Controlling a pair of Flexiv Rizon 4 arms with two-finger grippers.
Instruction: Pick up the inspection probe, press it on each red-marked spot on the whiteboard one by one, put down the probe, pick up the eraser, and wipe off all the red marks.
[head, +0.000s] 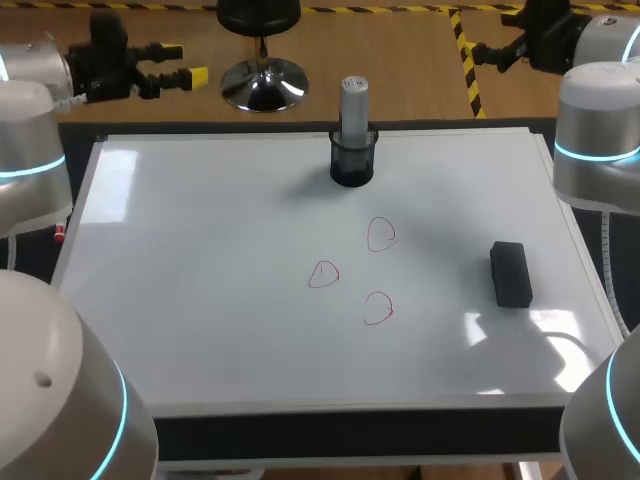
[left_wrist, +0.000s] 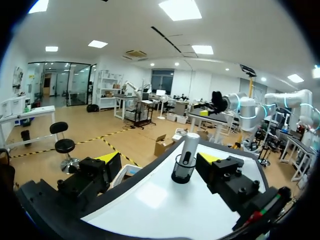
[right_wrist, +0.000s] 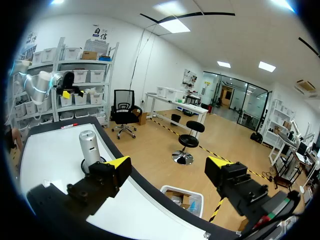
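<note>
Left claw (head: 183, 62) spread wide, gripping nothing, out past the far left corner of the whiteboard (head: 200, 300). Right claw (right_wrist: 167, 165) likewise apart and bare, off the far right corner. From both wrists, just the inspection probe (head: 354, 105): silver-grey cylinder, upright in a black holder (head: 352, 162) at the board's far edge, middle. Only from the head camera: three red marks (head: 381, 234), rough loops clustered mid-board, and the black eraser (head: 511, 273) lying flat to their right, well apart. Glossy white board on a dark worktop (head: 350, 437).

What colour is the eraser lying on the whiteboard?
Black. The eraser shows best in the head view.
</note>
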